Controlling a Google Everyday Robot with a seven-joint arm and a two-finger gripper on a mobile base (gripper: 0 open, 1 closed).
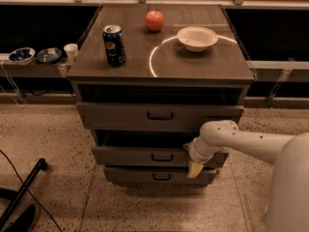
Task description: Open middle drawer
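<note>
The middle drawer is a grey-brown front with a small black bar handle at its centre. It sits between a taller top drawer and a slimmer bottom drawer. A dark gap shows above its front, and it stands a little out from the cabinet. My gripper is at the end of the white arm. It hangs in front of the drawer's right end, to the right of the handle, with a yellowish tip pointing down over the bottom drawer.
On the cabinet top stand a blue soda can, a red apple and a white bowl. Small bowls and a cup sit on a low shelf at left. A black stand leg lies on the speckled floor.
</note>
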